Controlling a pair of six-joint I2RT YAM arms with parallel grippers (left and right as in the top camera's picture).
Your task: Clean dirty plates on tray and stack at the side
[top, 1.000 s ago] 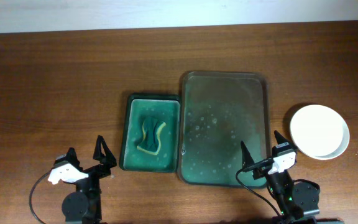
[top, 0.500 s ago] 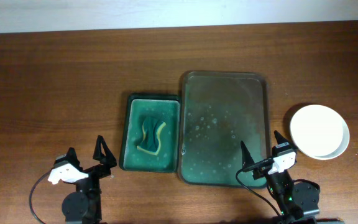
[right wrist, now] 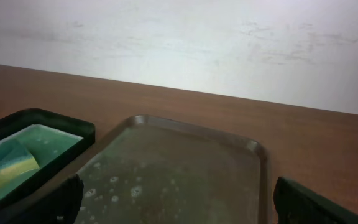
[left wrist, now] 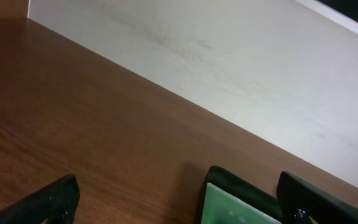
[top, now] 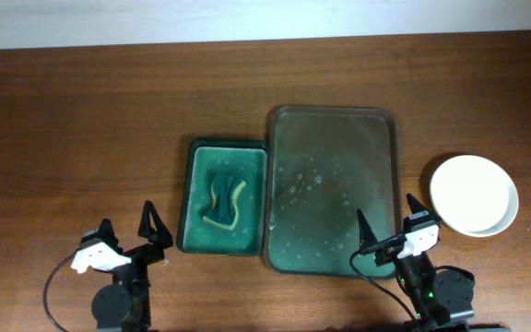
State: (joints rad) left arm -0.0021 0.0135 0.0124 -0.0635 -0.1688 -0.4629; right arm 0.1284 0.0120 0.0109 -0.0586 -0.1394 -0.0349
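Nothing has moved in a second: plates point(top: 474, 195) sit, seemingly stacked, at 3 o'clock of the empty tray point(top: 332, 184); left gripper point(top: 127, 231) and right gripper point(top: 387, 226) rest fingers apart, best kept parked clear

You see white plates point(top: 474, 195), a speckled olive-grey tray point(top: 332, 148), a green tray point(top: 198, 166) with teal-yellow sponge point(top: 224, 201), and a brown wood-grain table point(top: 81, 120).
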